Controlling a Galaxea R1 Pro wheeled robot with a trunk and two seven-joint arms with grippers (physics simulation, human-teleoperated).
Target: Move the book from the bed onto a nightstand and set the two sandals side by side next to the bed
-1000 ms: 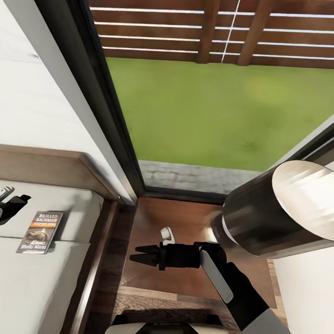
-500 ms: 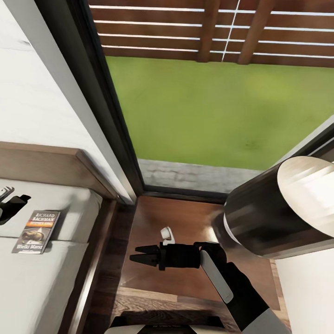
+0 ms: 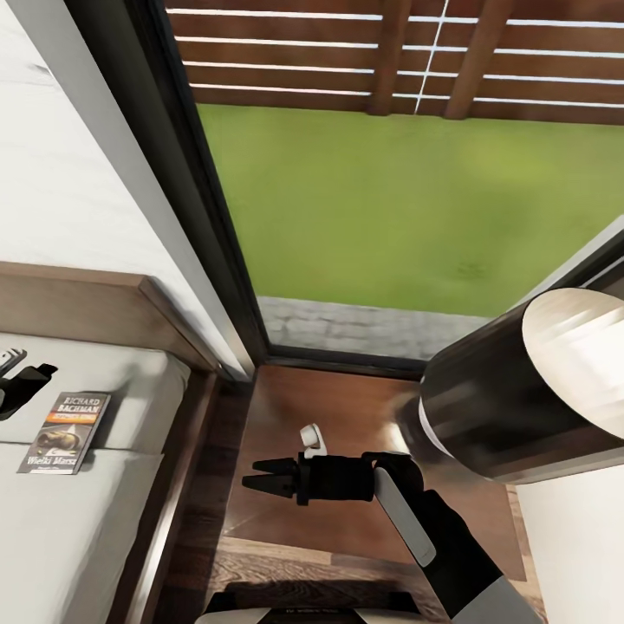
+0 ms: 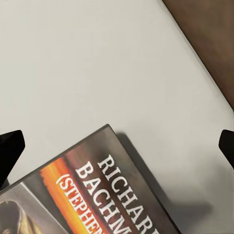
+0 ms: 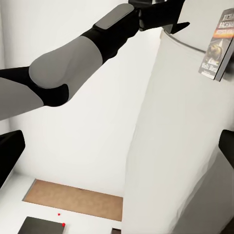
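The bed [image 3: 95,485] occupies the left of the head view, its pale mattress bounded by the dark wooden frame, with the tall window and the lawn beyond it ahead. Over the last second the whole head view has shifted slightly: the book [image 3: 59,432] now sits a little further left in the picture, and the headboard, window frame and lamp-like cylinder [image 3: 529,390] have shifted with it, which indicates camera or base motion rather than movement of the book itself. The book lies flat on the mattress near the headboard end, cover up, with nothing gripping it. The left gripper [image 3: 16,381] holds the same position at the left edge of the head view, just beside the book's upper corner; in the left wrist view its fingertips [image 4: 9,148] stand wide apart at the picture's two sides, with the book [image 4: 92,195] below and between them, not yet straddled. The right gripper [image 3: 260,478] hangs unchanged over the dark glossy surface [image 3: 347,416] in the corner beside the bed, likely a nightstand top; its jaws appear open and empty in the head view. Judgement: the transfer of the book has not begun, and the small shift reads as final alignment before the left arm descends on it. The sandals remain to be handled.
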